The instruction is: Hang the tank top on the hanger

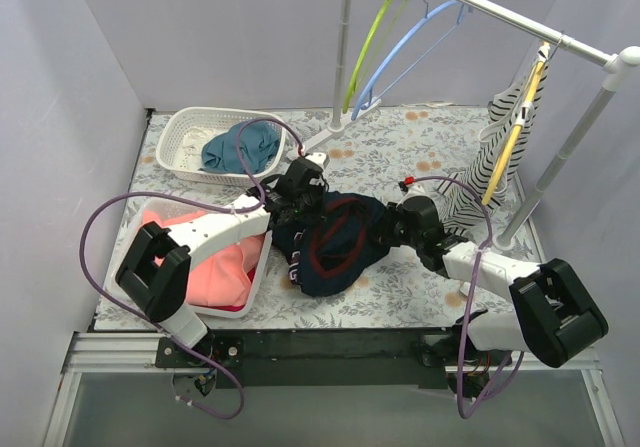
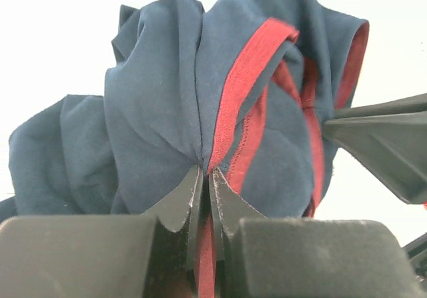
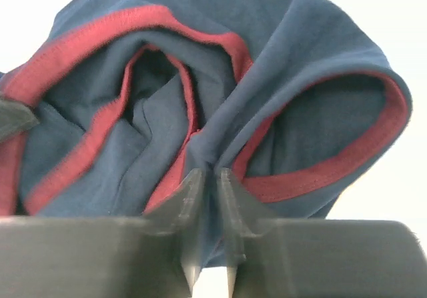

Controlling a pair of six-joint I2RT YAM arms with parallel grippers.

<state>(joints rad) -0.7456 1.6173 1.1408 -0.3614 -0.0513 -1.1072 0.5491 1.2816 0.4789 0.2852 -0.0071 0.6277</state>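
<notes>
While the tank top (image 1: 335,245) bunches between them over the desk (image 1: 400,142), left fingers (image 2: 179,201) pinch its red trim | right fingers (image 3: 191,193) pinch a navy fold | hanger (image 1: 398,52) hangs on the rail (image 1: 500,12), well beyond both.

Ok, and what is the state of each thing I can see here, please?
tank top: bunched, pinched by both grippers
left gripper: shut on tank top
right gripper: shut on tank top
light-blue hanger: hanging on rail, bare
lime-green hanger: hanging, bare
yellow hanger: hanging, carrying striped top
</notes>
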